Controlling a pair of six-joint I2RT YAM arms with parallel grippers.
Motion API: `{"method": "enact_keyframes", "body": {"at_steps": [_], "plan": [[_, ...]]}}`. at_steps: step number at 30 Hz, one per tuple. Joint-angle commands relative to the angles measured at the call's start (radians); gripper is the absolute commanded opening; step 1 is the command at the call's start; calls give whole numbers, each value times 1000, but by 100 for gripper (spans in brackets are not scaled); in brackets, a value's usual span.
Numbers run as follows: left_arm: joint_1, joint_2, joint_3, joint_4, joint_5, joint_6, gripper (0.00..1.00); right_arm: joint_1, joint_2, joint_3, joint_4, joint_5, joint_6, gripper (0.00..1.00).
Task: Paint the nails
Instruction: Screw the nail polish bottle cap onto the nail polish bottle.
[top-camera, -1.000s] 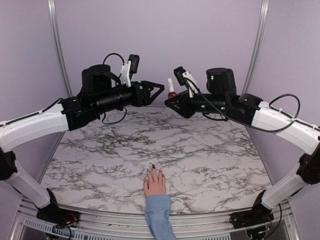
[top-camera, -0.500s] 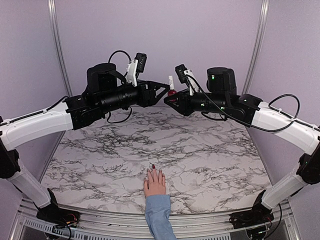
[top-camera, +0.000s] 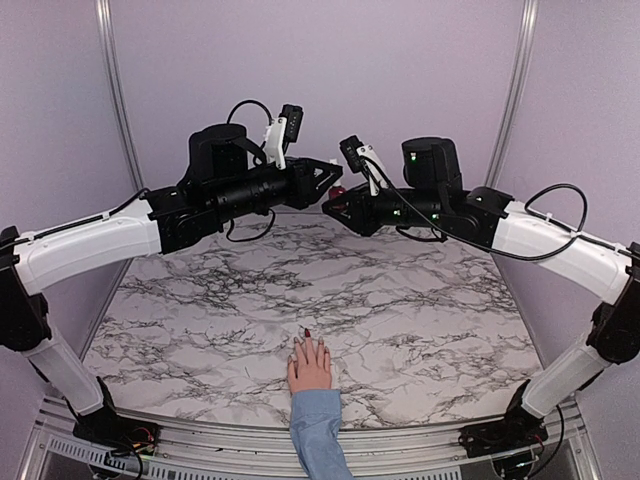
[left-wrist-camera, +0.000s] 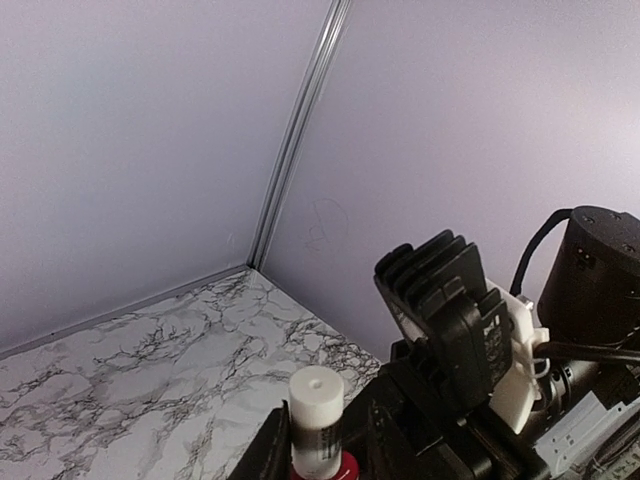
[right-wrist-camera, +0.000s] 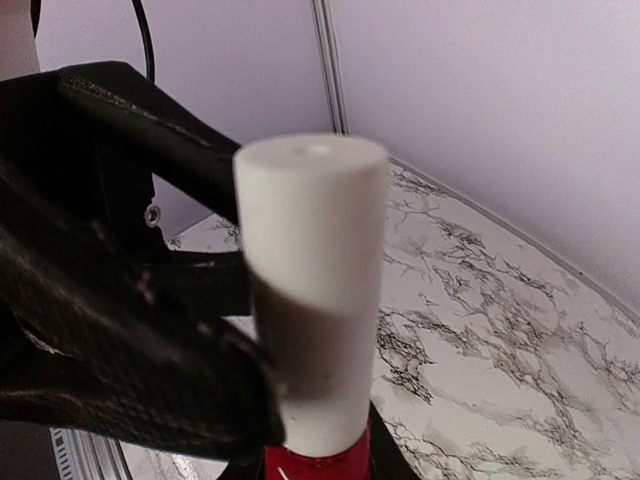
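**Polish bottle held in the air, nails far below it**

The right gripper (top-camera: 335, 204) is closed on the small polish bottle (top-camera: 338, 188) and holds it upright, high above the far part of the marble table (top-camera: 400, 290). The glass of the bottle shows dark red. Its white cap (left-wrist-camera: 316, 405) is on the bottle.

The left gripper (top-camera: 331, 173) comes from the other side and meets the bottle at the cap. In the left wrist view its black fingers (left-wrist-camera: 272, 452) stand on both sides of the cap and very near to it. One finger seems to touch the cap. On the other side there is a thin dark line, so I cannot tell if the fingers already press the cap.

The nails (top-camera: 307, 334) are on the pale pink hand (top-camera: 311, 368), which lies flat at the near edge of the table, between the two arm bases, well apart from both grippers. The fingers point away from the light blue sleeve (top-camera: 318, 435). The middle nail looks dark red; the other nails are too small to judge.
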Motion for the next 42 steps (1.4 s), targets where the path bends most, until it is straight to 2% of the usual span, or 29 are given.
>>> {"method": "enact_keyframes", "body": {"at_steps": [1, 6, 12, 20, 23, 31, 34, 38, 42], "plan": [[0, 20, 35, 36, 5, -7, 23, 5, 6, 62, 7, -16, -28, 0], [5, 24, 32, 32, 15, -7, 15, 5, 9, 78, -2, -21, -40, 0], [20, 13, 15, 29, 73, -13, 0, 6, 5, 101, -8, -78, -65, 0], [68, -16, -37, 50, 348, -6, 0, 4, 5, 153, -1, -284, -112, 0], [75, -25, -51, 53, 485, 37, 0, 4, -1, 156, 18, -368, -112, 0], [87, -20, -84, 63, 730, 89, 0, 4, -12, 162, 63, -579, -142, 0], [91, -11, -91, 79, 806, 87, 0, 3, -19, 163, 86, -671, -151, 0], [104, -6, -99, 103, 892, 65, 0, 5, -25, 180, 99, -716, -150, 0], [130, -15, -110, 130, 904, 32, 0, 5, -25, 191, 70, -725, -156, 0]]}}
